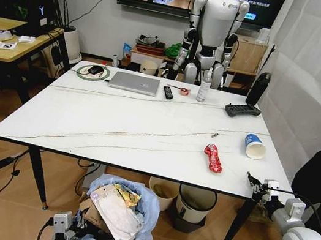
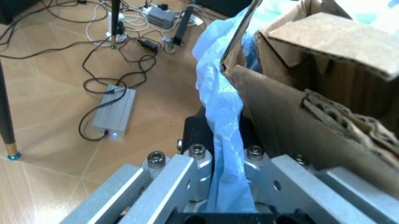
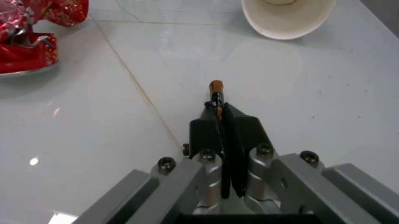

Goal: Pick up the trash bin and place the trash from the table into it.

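Trash bin (image 1: pixel 121 222): held off the floor below the table's near edge, left of centre; blue bag (image 2: pixel 221 116) puffing over the rim.
Bin contents: already loaded with torn brown cardboard (image 2: pixel 311 107), a clear flat plastic pack (image 1: pixel 116 210) and a yellow wrapper (image 1: pixel 128 196).
Left gripper (image 1: pixel 70 228): low at the bin's left side, clamped together on the bag and rim, blue plastic squeezed between the fingers (image 2: pixel 181 172).
Right gripper (image 3: pixel 221 135): over the table's near right corner, pinched shut on a thin dark stick-like scrap with an orange tip (image 3: pixel 216 95); exact nature of the scrap too small to tell.
Table (image 1: pixel 116 124): white, thin dark veins, mostly bare across its near half.
Trash left on it: crushed red can (image 1: pixel 213 157) near the right front, blue-white paper cup (image 1: pixel 255 147) on its side just beyond, a tiny dark scrap (image 1: pixel 214 134) between them and the centre.
Not trash: silver laptop (image 1: pixel 135 82), black remote (image 1: pixel 168 92), bottle (image 1: pixel 204 85) and black controller (image 1: pixel 242 111) along the far edge.
Done, by the look of it: bin picked up, bulk of the litter inside.
Left to do: drop of the pinched scrap into the bin, then the can, cup and small scrap.
Under the table: cream round bin (image 1: pixel 163 193) and grey bin with black rim (image 1: pixel 193 207), apart from the work.
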